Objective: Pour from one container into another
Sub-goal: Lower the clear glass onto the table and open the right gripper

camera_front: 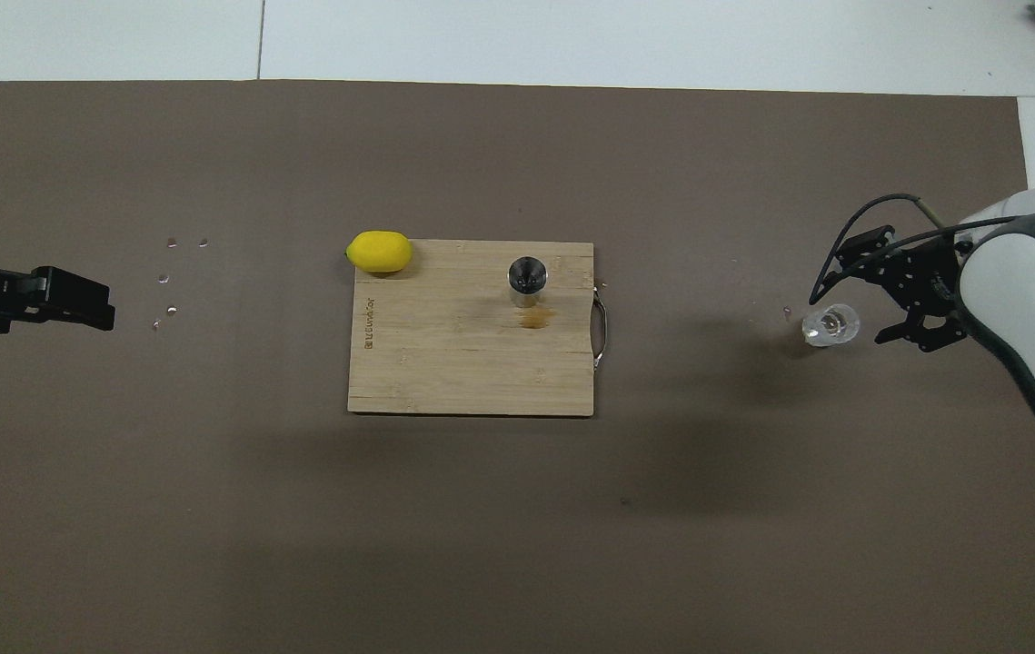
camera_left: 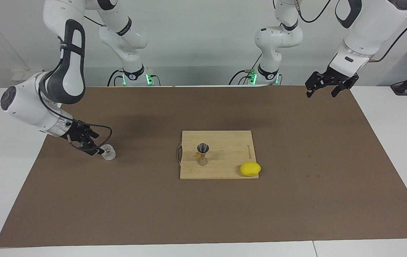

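Observation:
The clear ribbed glass cup (camera_left: 109,152) (camera_front: 830,324) stands on the brown mat toward the right arm's end of the table. My right gripper (camera_left: 94,148) (camera_front: 867,300) is raised beside it, open; I cannot tell if the fingertips touch the cup. The silvery hourglass jigger (camera_left: 202,153) (camera_front: 527,275) stands upright on the wooden cutting board (camera_left: 224,141) (camera_front: 462,363) at the table's middle. My left gripper (camera_left: 323,87) (camera_front: 72,300) waits raised and open over the mat at the left arm's end.
A yellow lemon (camera_left: 250,169) (camera_front: 379,252) lies at the board's corner farther from the robots, toward the left arm's end. A small brownish stain (camera_front: 535,317) marks the board by the jigger. A few droplets (camera_front: 167,277) lie on the mat near the left gripper.

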You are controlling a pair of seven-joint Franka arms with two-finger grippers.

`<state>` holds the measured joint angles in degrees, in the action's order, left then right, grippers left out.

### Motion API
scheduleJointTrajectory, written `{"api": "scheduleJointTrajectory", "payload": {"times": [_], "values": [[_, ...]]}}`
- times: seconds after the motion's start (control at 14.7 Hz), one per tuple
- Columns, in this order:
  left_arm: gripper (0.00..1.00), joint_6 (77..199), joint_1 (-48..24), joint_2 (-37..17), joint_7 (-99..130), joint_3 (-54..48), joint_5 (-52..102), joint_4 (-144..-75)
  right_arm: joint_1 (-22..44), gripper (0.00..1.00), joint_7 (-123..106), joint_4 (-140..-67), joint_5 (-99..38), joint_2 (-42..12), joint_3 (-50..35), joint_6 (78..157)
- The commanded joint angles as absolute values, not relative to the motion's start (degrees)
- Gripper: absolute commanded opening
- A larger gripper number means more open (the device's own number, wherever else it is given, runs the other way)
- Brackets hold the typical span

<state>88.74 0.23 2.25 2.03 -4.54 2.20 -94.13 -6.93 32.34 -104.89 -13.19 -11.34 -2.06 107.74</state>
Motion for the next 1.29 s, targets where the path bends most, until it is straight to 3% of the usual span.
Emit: {"api": "scheduleJointTrajectory", "payload": {"times": [0.0,0.41,0.75,1.22], "values": [[1.0,90.0,0.17,3.78,1.32,-4.22,1.05,-95.45,-4.32,1.0,23.83,-106.43,-8.54,-8.18,-2.11,106.88],[1.0,89.73,0.09,4.39,1.41,-3.78,1.14,-94.65,1.4,1.0,20.14,-104.86,1.13,-3.35,-2.37,106.61],[1.0,89.12,0.09,4.75,1.32,-3.87,1.06,-94.75,1.32,1.0,16.88,-96.25,2.29,-3.16,-2.55,100.29],[1.0,89.12,0.09,4.83,1.32,-3.87,1.05,-94.75,0.79,1.0,10.56,-91.05,2.02,-2.73,-2.46,93.79]]}}
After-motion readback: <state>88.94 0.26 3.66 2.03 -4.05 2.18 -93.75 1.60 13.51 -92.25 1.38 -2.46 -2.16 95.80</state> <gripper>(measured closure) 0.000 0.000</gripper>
